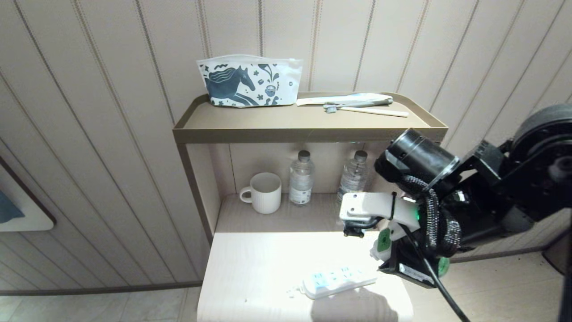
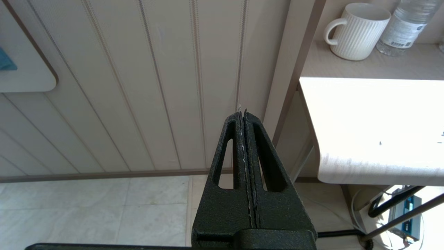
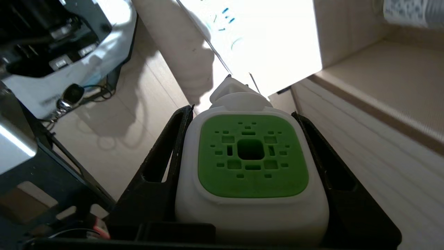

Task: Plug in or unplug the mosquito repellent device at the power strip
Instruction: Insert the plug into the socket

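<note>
The mosquito repellent device [image 3: 251,166] sits clamped between the right gripper's [image 3: 249,114] fingers, its green face toward the wrist camera, lifted clear above the power strip [image 1: 338,281] at the lower middle of the head view. The strip lies flat on the bright desk [image 1: 259,268], apart from the device. To plug it in well, I'd square the prongs over one socket and press straight down, no twisting. The left gripper [image 2: 242,116] hangs off the desk's edge, its fingers pressed together and empty.
</note>
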